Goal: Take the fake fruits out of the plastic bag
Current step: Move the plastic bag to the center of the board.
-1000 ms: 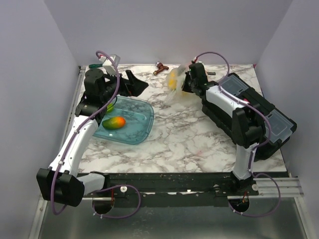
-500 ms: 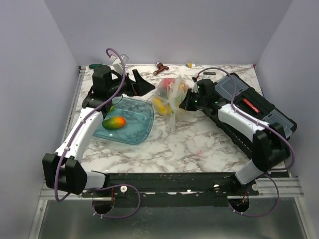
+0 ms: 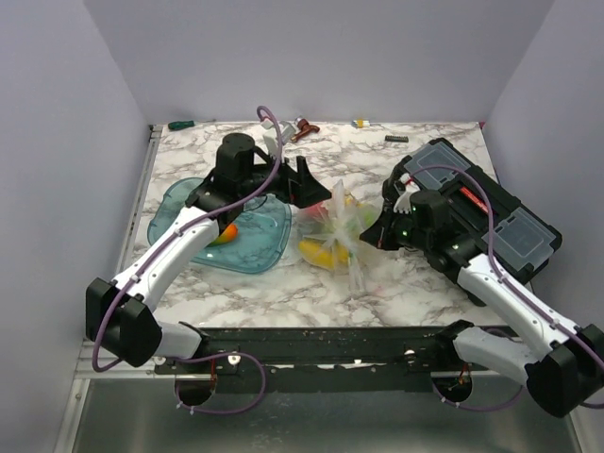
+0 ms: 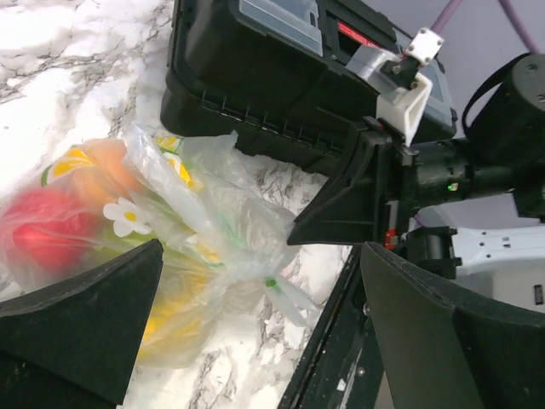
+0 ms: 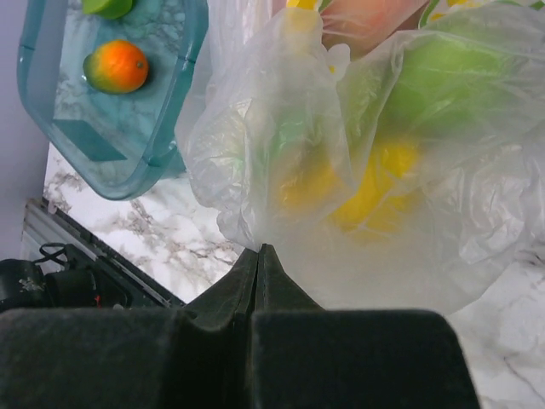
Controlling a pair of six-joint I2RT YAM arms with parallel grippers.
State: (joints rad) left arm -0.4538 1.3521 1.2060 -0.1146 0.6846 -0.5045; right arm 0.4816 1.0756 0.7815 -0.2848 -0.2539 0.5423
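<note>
Here the right gripper (image 5: 260,256) is pinching, with its jaws closed, a bunched fold of the crinkly transparent plastic bag (image 3: 338,231), which is resting on the white marble table (image 3: 283,288) just beside the translucent teal rectangular tray (image 3: 264,247). The glossy plastic toy fruits (image 5: 375,183), yellow, green and red, are sitting inside the bag, while an orange-green fruit (image 5: 117,66) is lying in the tray. The left gripper (image 4: 255,281) is hovering near the bag with its jaws spread wide, holding nothing.

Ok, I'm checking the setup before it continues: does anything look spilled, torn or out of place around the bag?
Nothing stands out. The plastic bag sits bunched beside the teal tray, a fold pinched between the right fingers, fruits inside, no tear visible. Two more sit in the tray.
</note>
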